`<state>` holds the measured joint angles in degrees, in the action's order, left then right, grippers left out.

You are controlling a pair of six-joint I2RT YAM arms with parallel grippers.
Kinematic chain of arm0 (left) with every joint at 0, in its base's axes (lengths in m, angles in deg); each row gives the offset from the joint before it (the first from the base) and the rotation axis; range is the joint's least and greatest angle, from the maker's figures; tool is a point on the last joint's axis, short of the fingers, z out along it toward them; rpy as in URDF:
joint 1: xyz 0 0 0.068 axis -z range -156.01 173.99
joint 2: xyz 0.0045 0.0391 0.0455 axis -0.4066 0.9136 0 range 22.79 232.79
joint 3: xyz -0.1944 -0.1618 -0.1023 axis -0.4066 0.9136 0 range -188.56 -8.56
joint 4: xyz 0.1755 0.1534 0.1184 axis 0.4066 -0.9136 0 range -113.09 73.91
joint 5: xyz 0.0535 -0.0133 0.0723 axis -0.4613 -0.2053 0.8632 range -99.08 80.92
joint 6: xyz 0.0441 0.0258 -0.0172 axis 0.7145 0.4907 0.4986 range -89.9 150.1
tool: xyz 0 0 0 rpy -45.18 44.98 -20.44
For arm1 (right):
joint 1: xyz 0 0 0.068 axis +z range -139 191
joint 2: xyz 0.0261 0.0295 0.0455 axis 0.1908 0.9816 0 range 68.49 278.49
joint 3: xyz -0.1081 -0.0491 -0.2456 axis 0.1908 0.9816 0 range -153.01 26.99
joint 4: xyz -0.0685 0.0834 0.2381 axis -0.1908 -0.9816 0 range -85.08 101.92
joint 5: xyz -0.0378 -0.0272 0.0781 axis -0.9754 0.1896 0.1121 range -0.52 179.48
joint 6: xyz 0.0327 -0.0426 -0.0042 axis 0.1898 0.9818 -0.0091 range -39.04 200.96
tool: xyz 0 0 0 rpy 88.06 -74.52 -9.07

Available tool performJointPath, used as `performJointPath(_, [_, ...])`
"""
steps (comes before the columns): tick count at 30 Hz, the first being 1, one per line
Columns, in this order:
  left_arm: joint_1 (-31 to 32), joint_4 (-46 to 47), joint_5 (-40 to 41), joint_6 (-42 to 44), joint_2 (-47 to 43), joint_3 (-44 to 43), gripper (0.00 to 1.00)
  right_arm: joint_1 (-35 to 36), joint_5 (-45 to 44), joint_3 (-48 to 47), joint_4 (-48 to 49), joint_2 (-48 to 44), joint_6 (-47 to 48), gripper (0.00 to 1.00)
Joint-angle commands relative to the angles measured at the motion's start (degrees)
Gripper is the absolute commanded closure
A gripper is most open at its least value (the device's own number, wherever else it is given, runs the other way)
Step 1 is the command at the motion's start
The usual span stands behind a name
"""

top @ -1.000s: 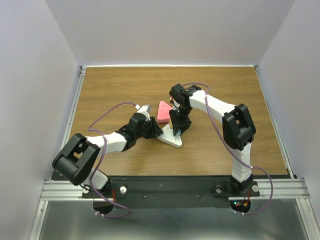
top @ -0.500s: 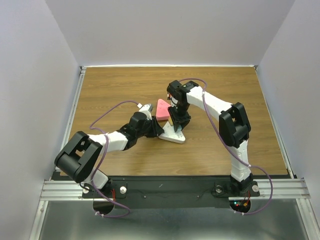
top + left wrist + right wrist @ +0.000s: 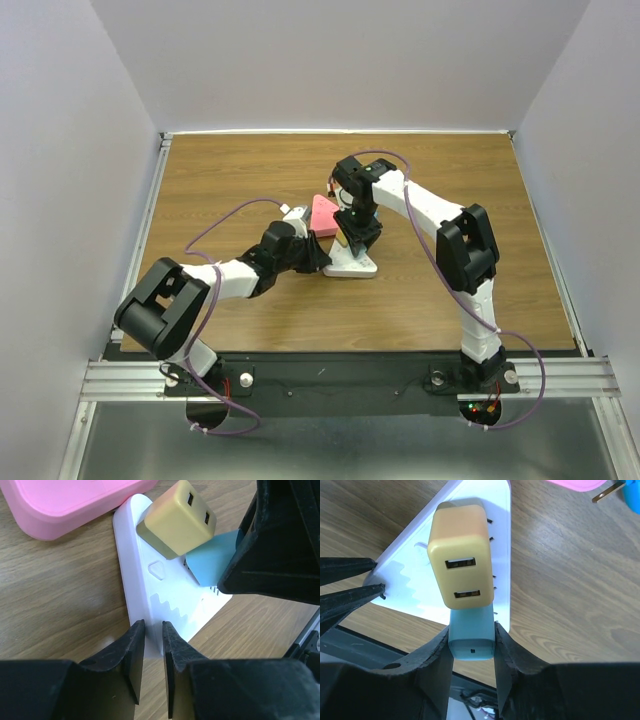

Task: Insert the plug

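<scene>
Top external: white outlet block (image 3: 355,267) has swung round toward the pink case (image 3: 322,215) this last second, my left gripper (image 3: 152,630) nipping its corner and my right gripper (image 3: 471,645) pinching the blue plug (image 3: 471,630) beside the yellow charger (image 3: 461,555); lining up, seating unconfirmed.

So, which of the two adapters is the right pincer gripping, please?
The blue adapter, clamped between its fingers; the yellow adapter, with USB ports, sits ungripped.

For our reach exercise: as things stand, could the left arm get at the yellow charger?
Probably not. The left gripper is shut on the strip's corner and would have to let go first; the right gripper, holding the blue plug, crowds the charger from one side.
</scene>
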<state>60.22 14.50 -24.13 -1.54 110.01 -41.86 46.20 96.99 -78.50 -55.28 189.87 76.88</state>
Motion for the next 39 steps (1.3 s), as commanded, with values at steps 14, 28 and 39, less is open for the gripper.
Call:
performJointPath(14, [0.95, -3.43, -7.54, 2.02, 5.77, -3.88, 0.61, 0.04, 5.15, -3.84, 12.27, 4.39, 10.31, 0.98])
performJointPath(28, [0.95, -4.84, -8.33, 2.02, 9.02, -5.81, 0.54, 0.57, 5.06, -3.49, 13.14, 4.21, 12.07, 0.76])
performJointPath(39, [0.95, -5.63, -8.33, 1.93, 9.28, -5.99, 0.71, 0.48, 6.55, -2.18, 19.12, 1.58, 10.93, 0.54])
